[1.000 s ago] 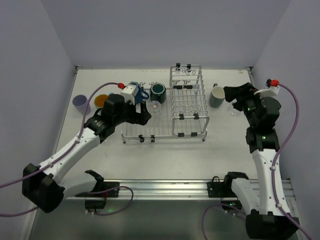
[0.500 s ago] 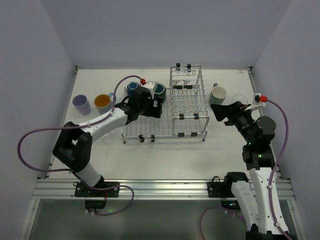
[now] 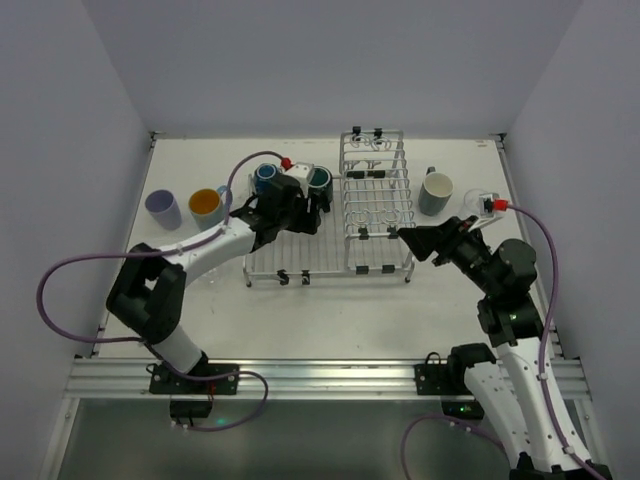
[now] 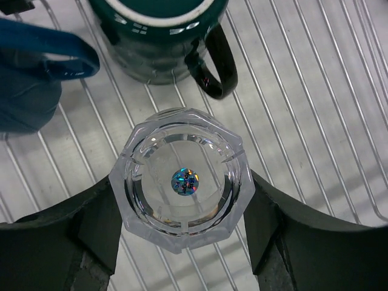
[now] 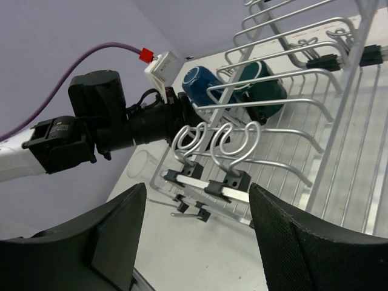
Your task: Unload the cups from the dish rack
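Silver dish rack (image 3: 300,255) now reached from both sides; left tool (image 4: 182,203) snug on clear glass (image 4: 183,180); right tool (image 5: 197,191) wide open at tined end; ready for lift-out.

No words or numbers can be read anywhere. A small shiny sticker (image 4: 185,181) is seen at the bottom of the clear glass (image 4: 203,209), which is held between the two fingers of the left pincer (image 4: 183,219). Something colourful is printed on it, but it is too tiny to be read. Little white marks (image 4: 182,26) are seen under the rim of the dark green mug (image 4: 151,51), just past the pincer's tips. They cannot be made out as letters.
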You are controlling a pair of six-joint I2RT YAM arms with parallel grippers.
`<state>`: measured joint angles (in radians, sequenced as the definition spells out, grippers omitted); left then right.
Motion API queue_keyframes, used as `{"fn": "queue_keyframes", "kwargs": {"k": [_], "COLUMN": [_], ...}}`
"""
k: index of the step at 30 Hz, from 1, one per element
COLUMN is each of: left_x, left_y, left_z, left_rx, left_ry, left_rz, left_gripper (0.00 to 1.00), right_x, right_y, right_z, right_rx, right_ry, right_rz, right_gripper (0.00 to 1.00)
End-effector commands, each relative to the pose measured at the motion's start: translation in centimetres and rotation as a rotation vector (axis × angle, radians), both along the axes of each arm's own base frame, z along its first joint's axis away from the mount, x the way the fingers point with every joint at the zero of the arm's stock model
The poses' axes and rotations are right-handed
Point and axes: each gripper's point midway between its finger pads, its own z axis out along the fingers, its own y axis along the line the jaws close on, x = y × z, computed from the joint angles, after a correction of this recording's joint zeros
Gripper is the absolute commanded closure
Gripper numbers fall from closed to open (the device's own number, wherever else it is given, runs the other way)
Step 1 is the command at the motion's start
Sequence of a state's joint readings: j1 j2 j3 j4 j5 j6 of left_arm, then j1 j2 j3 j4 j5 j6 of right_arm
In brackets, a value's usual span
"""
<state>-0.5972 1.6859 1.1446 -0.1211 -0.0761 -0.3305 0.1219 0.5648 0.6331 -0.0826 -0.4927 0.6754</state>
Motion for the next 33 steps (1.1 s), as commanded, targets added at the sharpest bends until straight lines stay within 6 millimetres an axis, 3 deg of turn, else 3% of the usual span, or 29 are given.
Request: {"fn": "queue_keyframes", "kwargs": {"k": [1, 2, 3, 5, 6, 8, 9, 10, 12, 14, 15, 20, 21, 26, 33], "left_x": [-1.4, -2.0, -3.0, -4.9, -6.2, -8.2, -9.6, -10.5, -12.8, -14.6, -15.5, -18.0, -18.3, -20.5, -22.1], "left_y": [0.5, 0.7, 1.3, 1.6, 2.0, 1.9, 2.3, 2.3, 2.0, 1.6, 1.8, 1.3, 1.3, 1.1, 1.7], "left_z": [6.9, 7.7, 10.7, 12.0, 14.5, 15.7, 17.9, 18.0, 21.7, 22.6, 24.0, 25.6, 25.5, 26.8, 27.0], "left_rx": [-0.128, -0.149, -0.203, -0.27, -0.325, -0.396, -0.451, -0.487, -0.609, -0.692, -0.739, -0.88, -0.893, -0.977, -1.016], "left_ry": [-0.15, -0.163, -0.218, -0.229, -0.28, -0.277, -0.32, -0.303, -0.378, -0.361, -0.392, -0.379, -0.379, -0.393, -0.44], "left_rz": [0.007, 0.005, 0.004, -0.016, -0.03, -0.071, -0.095, -0.104, -0.185, -0.237, -0.262, -0.347, -0.351, -0.452, -0.498], "left_gripper": [0.62, 0.62, 0.64, 0.66, 0.66, 0.68, 0.68, 0.69, 0.69, 0.69, 0.69, 0.69, 0.69, 0.69, 0.69], "right_x": [-1.8, -2.1, -2.6, -2.9, -2.9, -3.4, -3.5, -4.1, -4.3, -5.3, -5.2, -7.3, -7.3, -6.6, -6.7], "right_y": [1.5, 1.9, 2.5, 3.4, 3.7, 5.3, 5.8, 6.9, 8.2, 9.6, 10.2, 13.4, 14.2, 15.6, 16.9], "right_z": [2.6, 2.8, 3.1, 3.9, 4.0, 4.4, 4.6, 4.8, 5.6, 6.7, 6.7, 9.2, 9.0, 10.7, 12.4], "right_rx": [0.056, 0.07, 0.095, 0.121, 0.13, 0.148, 0.156, 0.17, 0.189, 0.211, 0.21, 0.24, 0.236, 0.281, 0.335], "right_ry": [-0.056, -0.059, -0.052, -0.079, -0.075, -0.063, -0.062, -0.059, -0.076, -0.098, -0.09, -0.144, -0.127, -0.134, -0.136], "right_rz": [0.085, 0.106, 0.139, 0.172, 0.182, 0.244, 0.262, 0.293, 0.329, 0.381, 0.396, 0.536, 0.559, 0.569, 0.619], "right_gripper": [0.29, 0.29, 0.29, 0.28, 0.28, 0.28, 0.28, 0.28, 0.27, 0.26, 0.26, 0.26, 0.26, 0.27, 0.3]}}
